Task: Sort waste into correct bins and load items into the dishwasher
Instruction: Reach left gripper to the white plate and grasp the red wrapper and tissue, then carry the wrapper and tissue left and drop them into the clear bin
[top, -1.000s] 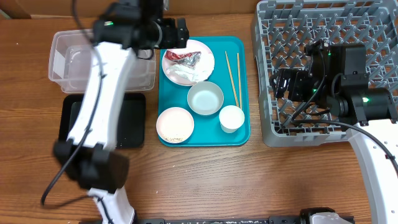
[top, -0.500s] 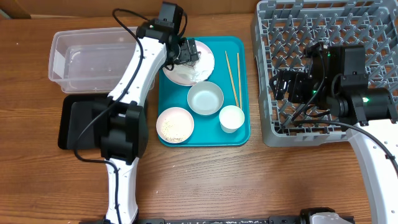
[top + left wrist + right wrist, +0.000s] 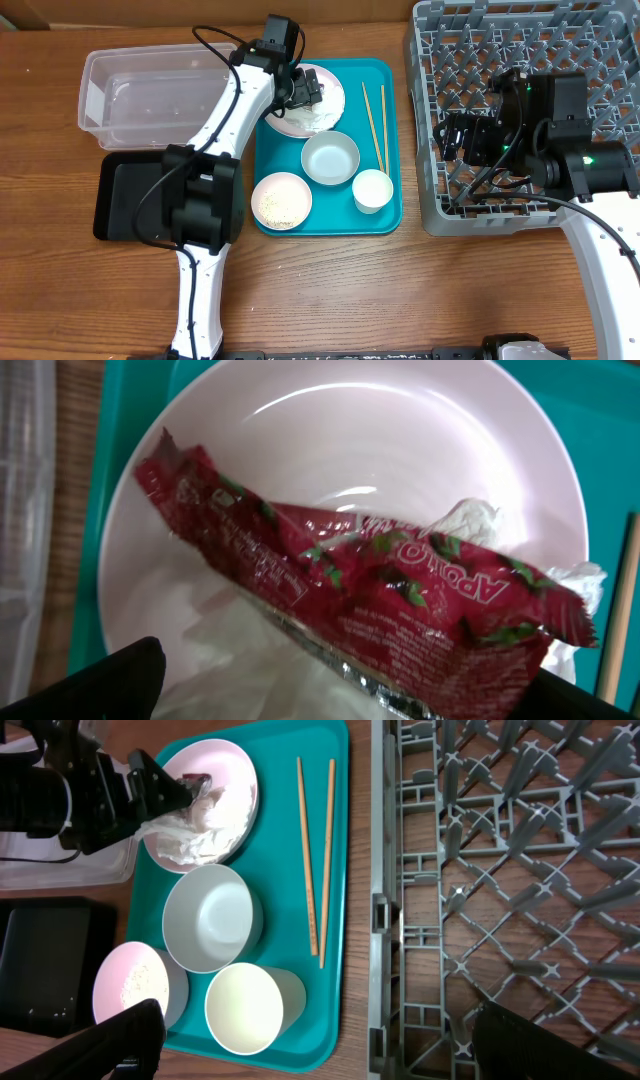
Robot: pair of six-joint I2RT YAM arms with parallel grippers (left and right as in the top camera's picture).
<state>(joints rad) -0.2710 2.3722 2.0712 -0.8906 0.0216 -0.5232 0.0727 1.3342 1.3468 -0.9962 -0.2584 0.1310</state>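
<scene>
Red wrapper sat on plate at tray's far-left corner, left gripper above it, fingers spread. Right gripper hovered over rack, fingers parted.

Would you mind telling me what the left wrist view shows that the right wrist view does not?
Only the left wrist view shows the printed lettering on the red wrapper, which lies across the white napkin. Only the right wrist view shows the dish rack, bowl, cup, rice dish and black tray. Both show the pink plate on the teal tray.
</scene>
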